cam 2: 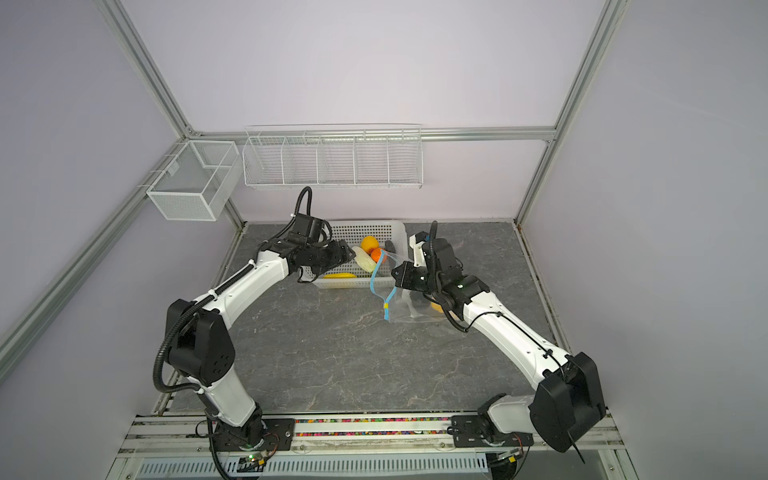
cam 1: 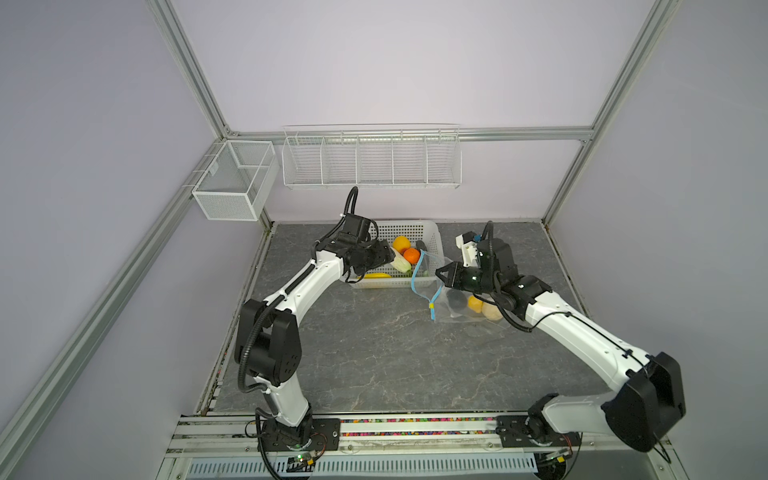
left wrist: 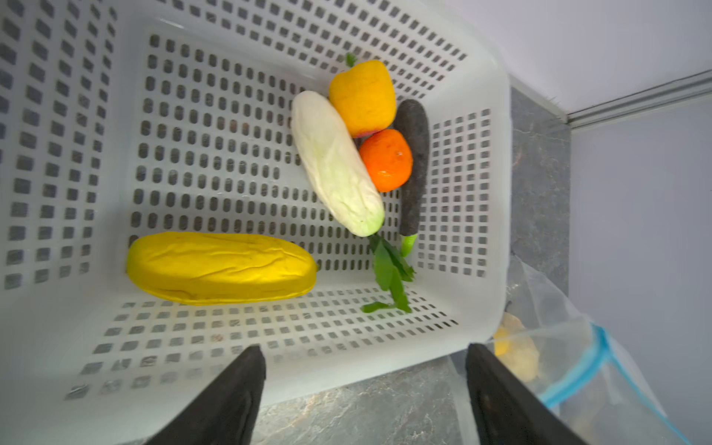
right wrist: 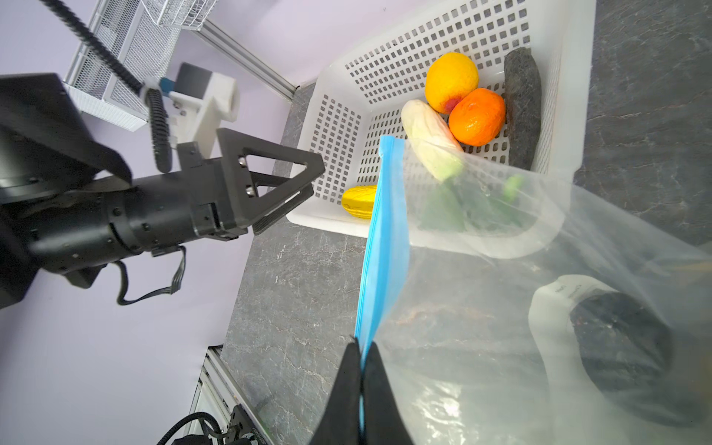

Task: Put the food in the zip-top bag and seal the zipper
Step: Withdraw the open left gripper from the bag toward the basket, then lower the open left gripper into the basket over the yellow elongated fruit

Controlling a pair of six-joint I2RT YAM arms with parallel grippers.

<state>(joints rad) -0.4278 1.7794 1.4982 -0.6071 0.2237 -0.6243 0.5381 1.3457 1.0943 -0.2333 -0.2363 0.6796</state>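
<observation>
While three bits of food already sit inside it, the zip-top bag lies on the grey table, a little right of the middle in both top views. A black piece, a yellow piece and a beige piece show through the clear plastic.

The right gripper has its jaws squeezed tight on the zipper, the blue strip along the bag's mouth. It holds that edge up, so the mouth gapes toward the basket. The small yellow slider tab sits at the lower end of the strip.

Just behind the bag stands the white basket with holes. I cannot tell if bag and basket touch. The left gripper hangs over the basket with its jaws wide apart and nothing between them.

Six pieces wait in the basket. A long yellow piece lies alone at the lower left of the left wrist view. Bunched at the upper right are a white piece, a round yellow piece, an orange, a long dark piece and some green leaves.

Farthest back, a wire rack and a mesh box hang on the wall.

I think the job is in the filling step, about a third done. Next, the left gripper needs to go down, close on one piece, and carry it to the open mouth. The long yellow piece looks easiest, since nothing crowds it. The right gripper must hold the mouth up all the while. Zipping comes last.
</observation>
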